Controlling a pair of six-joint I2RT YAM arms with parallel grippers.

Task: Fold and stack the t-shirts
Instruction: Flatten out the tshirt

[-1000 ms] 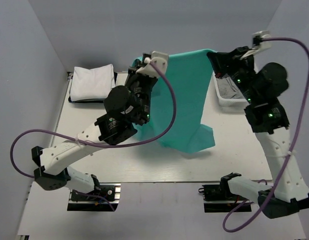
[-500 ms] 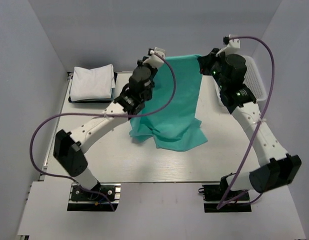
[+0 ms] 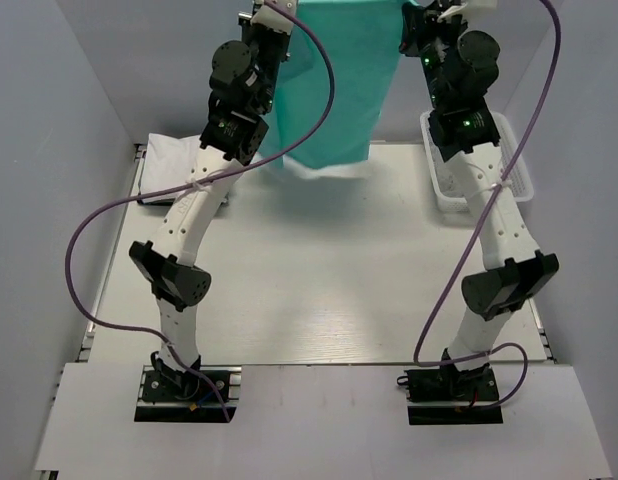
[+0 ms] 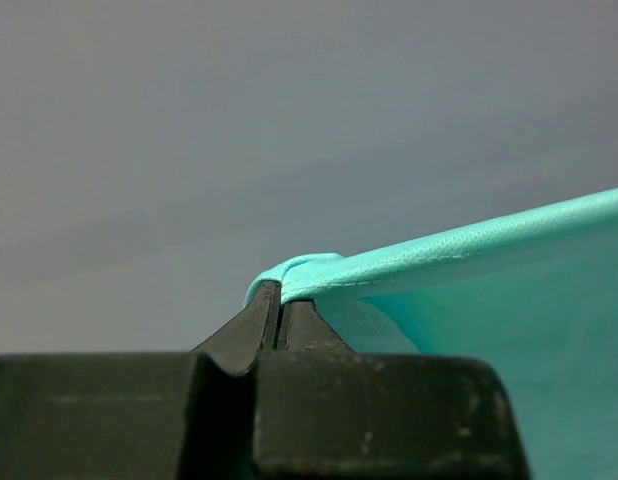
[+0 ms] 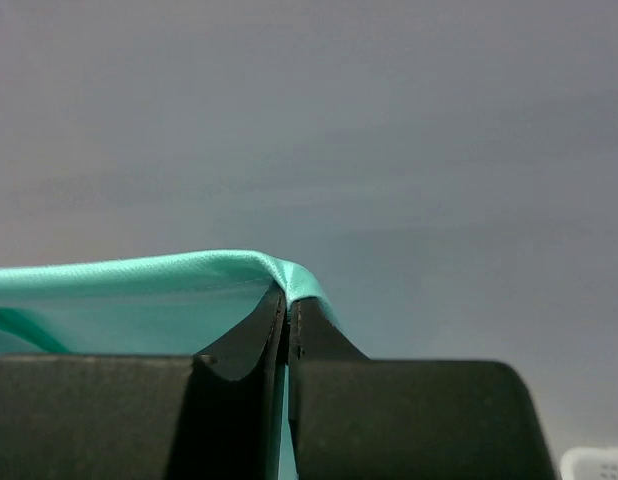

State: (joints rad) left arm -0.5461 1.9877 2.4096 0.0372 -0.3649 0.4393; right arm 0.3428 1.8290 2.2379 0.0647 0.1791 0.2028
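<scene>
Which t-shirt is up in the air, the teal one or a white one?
The teal-green t-shirt, hanging from the left gripper and right gripper; the white t-shirt lies folded at the table's left.

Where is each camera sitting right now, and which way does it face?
Top external: above and behind the bases, looking down on the table; the left arm and right arm hold the teal t-shirt up at the far side.
Left wrist: behind the left gripper, facing a grey wall; shut fingers pinch the shirt's top edge.
Right wrist: behind the right gripper, facing grey wall too; shut fingers pinch that edge.
Shared: all three views show the teal t-shirt.
</scene>
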